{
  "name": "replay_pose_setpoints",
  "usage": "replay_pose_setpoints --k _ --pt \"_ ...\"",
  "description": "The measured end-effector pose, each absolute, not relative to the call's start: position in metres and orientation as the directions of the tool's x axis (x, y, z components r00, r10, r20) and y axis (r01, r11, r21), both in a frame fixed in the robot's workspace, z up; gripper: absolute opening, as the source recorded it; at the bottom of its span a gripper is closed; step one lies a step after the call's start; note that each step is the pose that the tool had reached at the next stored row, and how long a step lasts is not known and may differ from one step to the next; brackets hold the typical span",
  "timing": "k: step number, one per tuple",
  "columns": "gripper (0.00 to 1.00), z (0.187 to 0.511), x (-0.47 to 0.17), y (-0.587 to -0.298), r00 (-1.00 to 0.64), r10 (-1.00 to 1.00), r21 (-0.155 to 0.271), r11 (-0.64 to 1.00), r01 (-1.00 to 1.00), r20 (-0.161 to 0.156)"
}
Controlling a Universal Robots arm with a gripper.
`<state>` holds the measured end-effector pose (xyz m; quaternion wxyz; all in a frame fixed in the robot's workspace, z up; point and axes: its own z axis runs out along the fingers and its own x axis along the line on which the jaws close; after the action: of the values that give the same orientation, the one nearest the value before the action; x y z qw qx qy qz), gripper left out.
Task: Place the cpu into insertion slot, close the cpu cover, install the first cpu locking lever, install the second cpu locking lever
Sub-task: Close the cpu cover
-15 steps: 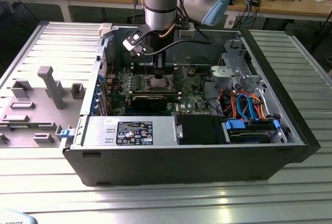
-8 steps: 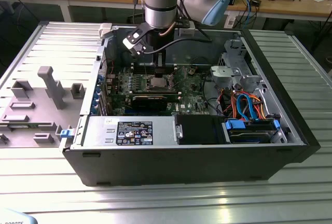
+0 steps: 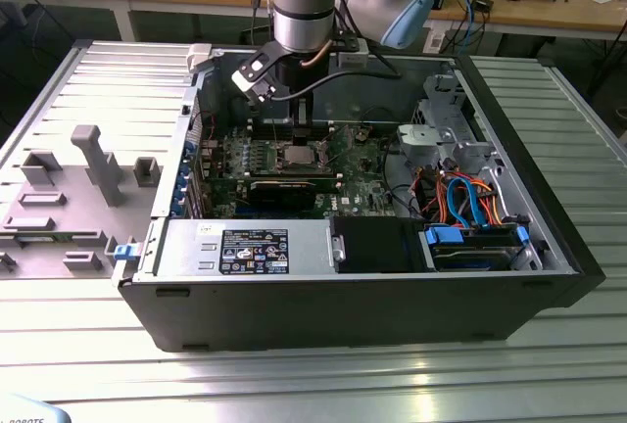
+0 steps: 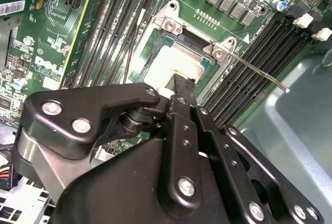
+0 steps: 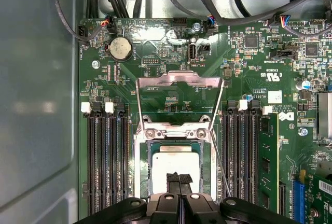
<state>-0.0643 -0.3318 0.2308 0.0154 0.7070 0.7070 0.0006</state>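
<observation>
While the cpu (image 5: 174,162) already lies flat in the insertion slot (image 5: 139,164), the cpu cover (image 5: 179,80) stands tipped up on its hinge. So I judge the work to sit between the first and second steps: chip seated, frame not yet down, levers not fastened. From the exterior view's left to its right there is one grey fixture plate (image 3: 88,178) with raised blocks on the ribbed metal surface (image 3: 294,374). Next comes one open computer case (image 3: 343,315) holding one green board (image 3: 367,164) and one long black graphics card (image 3: 284,188). One arm (image 3: 302,2) hangs over the socket, and furthest right is one metal drive cage (image 3: 441,139). The pincer (image 5: 179,178) has its two fingers pressed together with no gap, holding nothing. Its tips are over the chip's top; whether they touch it I cannot tell. Closing the frame would, I judge, call for the pincer to clear the chip and press the raised edge over and down. One cpu, one slot, one cover. One wire lever (image 4: 257,70) juts clear of the socket; a second I cannot pick out surely.
</observation>
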Motion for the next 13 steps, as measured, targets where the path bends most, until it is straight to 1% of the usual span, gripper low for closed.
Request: replay_pose_setpoints --k 13 --pt "0.11 0.2339 -0.0643 -0.3318 0.000 1.000 0.023 0.000 1.000 -0.021"
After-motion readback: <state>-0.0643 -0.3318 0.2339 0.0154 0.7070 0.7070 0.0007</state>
